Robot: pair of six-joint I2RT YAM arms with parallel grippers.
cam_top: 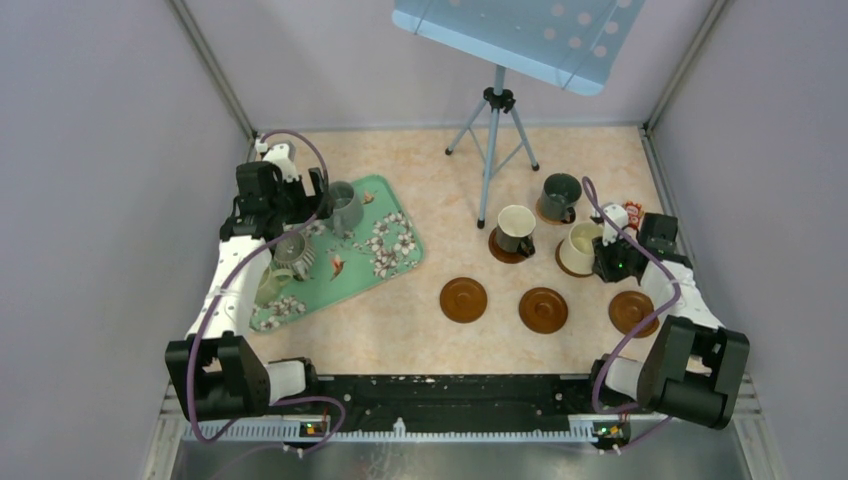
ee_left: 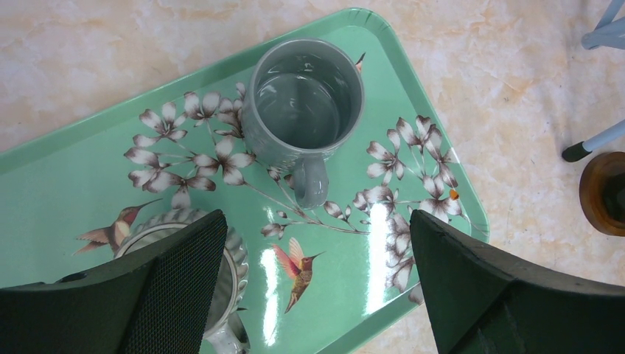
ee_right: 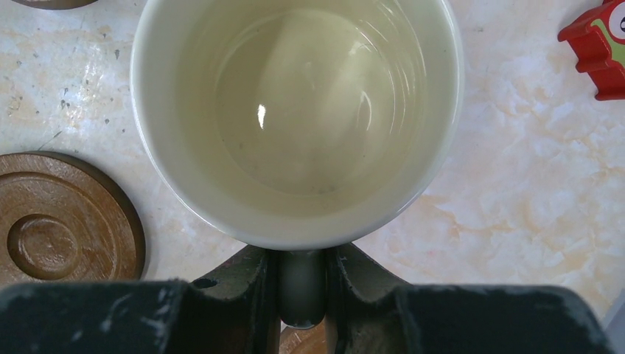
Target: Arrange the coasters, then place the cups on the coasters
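Right end effector (ee_right: 302, 286) pinches handle of cream cup (ee_right: 295, 118). Cup upright over back-row coaster (ee_right: 298, 343), brown sliver showing under handle; seated or just above, hard to tell. To do it well: keep cup level, centre base inside rim, open only once it rests, back off along handle line. Left end effector (ee_left: 317, 221) wide, empty, above tray (ee_left: 88, 177), grey-blue cup (ee_left: 306, 103) ahead.

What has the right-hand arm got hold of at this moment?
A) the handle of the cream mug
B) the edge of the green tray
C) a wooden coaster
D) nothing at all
A: the right wrist view shows the jaws pinched around the handle of the cream mug.
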